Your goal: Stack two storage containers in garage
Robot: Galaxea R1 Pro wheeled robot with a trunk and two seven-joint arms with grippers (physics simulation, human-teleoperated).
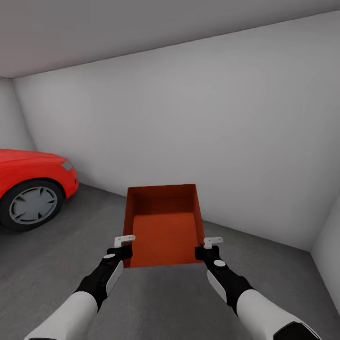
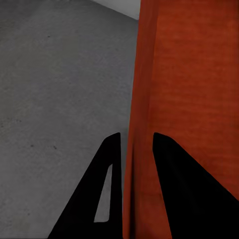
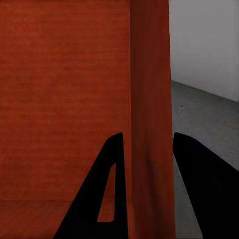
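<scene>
I hold one orange-red storage container (image 1: 163, 226) in the air ahead of me, its open top tilted toward my head camera and its inside empty. My left gripper (image 1: 125, 245) is shut on the container's left wall (image 2: 137, 99), one finger on each side of it. My right gripper (image 1: 209, 246) is shut on the right wall (image 3: 149, 99) in the same way. Below and around lies the garage floor (image 1: 56, 264), dark grey concrete.
A red car (image 1: 33, 182) stands at the left, its front wheel (image 1: 32, 204) close to the floor space beside me. A plain white wall (image 1: 212, 132) runs across ahead, meeting another wall (image 1: 328, 255) in a corner at the right.
</scene>
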